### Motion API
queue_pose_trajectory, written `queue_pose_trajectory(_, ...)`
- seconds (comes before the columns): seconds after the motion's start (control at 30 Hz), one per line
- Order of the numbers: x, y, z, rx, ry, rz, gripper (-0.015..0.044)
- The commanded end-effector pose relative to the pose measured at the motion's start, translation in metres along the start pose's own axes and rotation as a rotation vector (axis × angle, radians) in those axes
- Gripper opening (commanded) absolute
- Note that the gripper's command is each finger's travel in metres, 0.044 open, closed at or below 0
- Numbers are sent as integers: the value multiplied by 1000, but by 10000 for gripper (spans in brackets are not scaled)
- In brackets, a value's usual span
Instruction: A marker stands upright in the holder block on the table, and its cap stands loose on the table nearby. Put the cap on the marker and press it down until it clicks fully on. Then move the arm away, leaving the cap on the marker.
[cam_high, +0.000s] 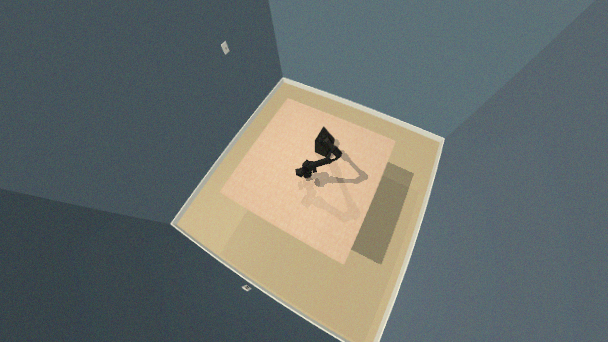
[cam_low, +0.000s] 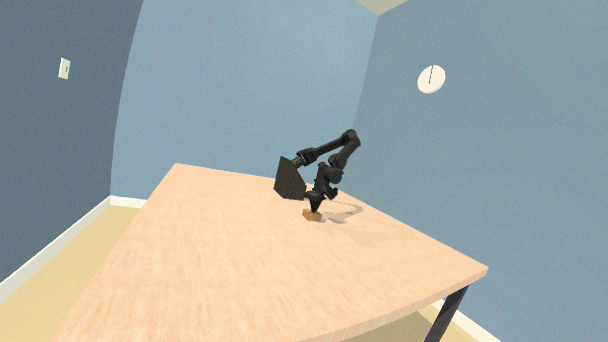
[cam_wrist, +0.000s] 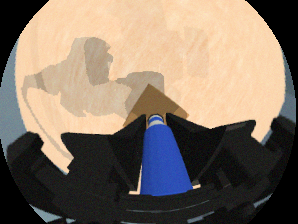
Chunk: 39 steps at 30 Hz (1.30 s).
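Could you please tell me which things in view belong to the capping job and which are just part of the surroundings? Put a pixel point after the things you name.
For the job:
- blue cap (cam_wrist: 166, 162), between the fingers of the pincer (cam_low: 313, 210) (cam_wrist: 156, 116)
- brown holder block (cam_low: 311, 215) (cam_wrist: 149, 97), beneath it
- table (cam_high: 270, 150) (cam_low: 200, 250) (cam_wrist: 225, 60), the work surface

Surroundings:
- round white clock (cam_low: 431, 79)
- white wall plate (cam_high: 225, 48) (cam_low: 64, 68)

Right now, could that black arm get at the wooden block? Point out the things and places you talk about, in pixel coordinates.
Probably yes: the gripper (cam_low: 314, 210) (cam_wrist: 156, 116), shut on the blue cap (cam_wrist: 164, 162), is already right above the block (cam_low: 312, 215) (cam_wrist: 149, 98), with nothing visible blocking its sides.
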<state>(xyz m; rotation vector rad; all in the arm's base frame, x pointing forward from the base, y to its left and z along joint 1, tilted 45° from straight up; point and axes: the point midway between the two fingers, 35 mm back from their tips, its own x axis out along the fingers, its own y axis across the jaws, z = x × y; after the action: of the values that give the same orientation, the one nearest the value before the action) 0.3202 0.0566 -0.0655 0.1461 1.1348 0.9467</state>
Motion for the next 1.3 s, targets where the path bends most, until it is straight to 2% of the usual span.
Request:
queue_pose_trajectory(0.0, 7, 1, 2, -22, 8, 0, 0)
queue_pose_trajectory(0.13, 7, 1, 2, -22, 8, 0, 0)
queue_pose_trajectory(0.7, 0, 0, 0, 0, 0, 0, 440)
queue_pose_trajectory(0.8, -12, -1, 1, 0, 0, -1, 440)
queue_pose_trajectory(0.93, -73, 1, 2, 1, -5, 6, 440)
queue_pose_trajectory(1.07, -76, 2, 2, 1, -5, 6, 440)
queue_pose_trajectory(1.13, -79, 1, 1, 74, -3, 5, 387)
queue_pose_trajectory(1.27, -95, 0, -4, 500, 6, -5, 282)
